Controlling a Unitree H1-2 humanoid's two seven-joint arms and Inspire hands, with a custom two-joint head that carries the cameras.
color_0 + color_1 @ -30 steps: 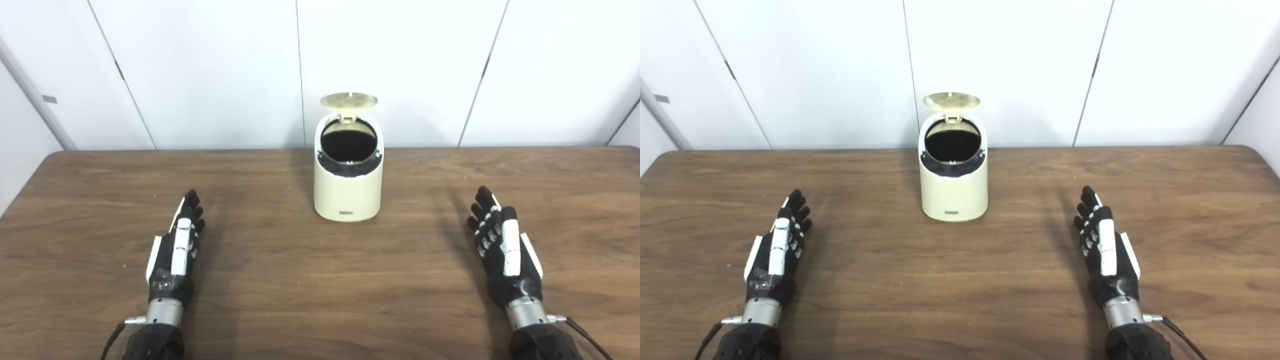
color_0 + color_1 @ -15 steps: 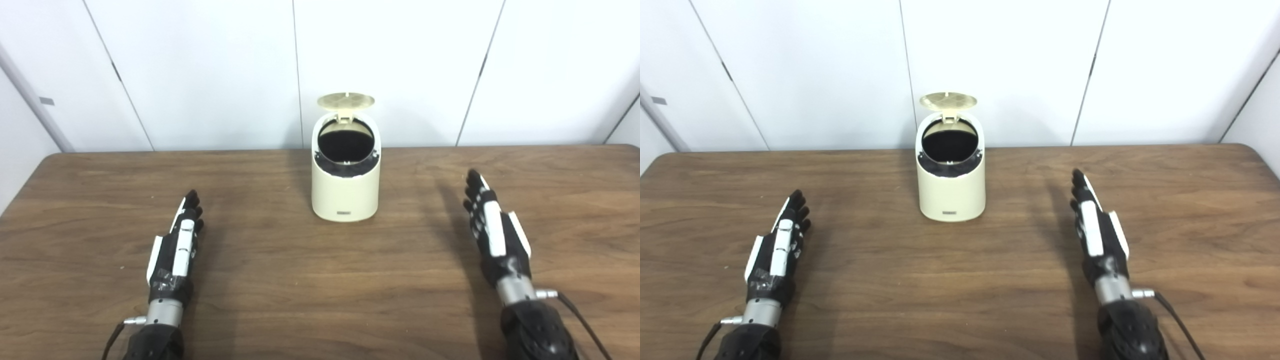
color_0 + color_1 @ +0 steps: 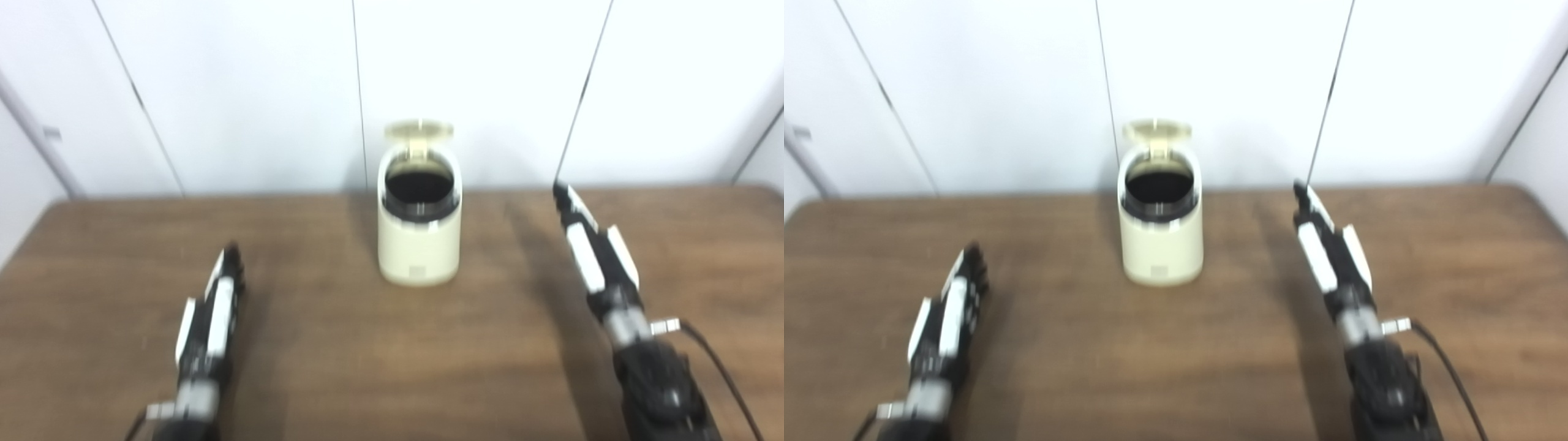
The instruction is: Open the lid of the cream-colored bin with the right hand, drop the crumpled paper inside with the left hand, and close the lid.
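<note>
Both hands flat, empty: left hand [image 3: 211, 309] low, right hand [image 3: 591, 248] raised.

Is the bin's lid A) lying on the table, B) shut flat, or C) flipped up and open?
C: the lid stands up behind the bin, and you can see the dark hole at its top.
</note>
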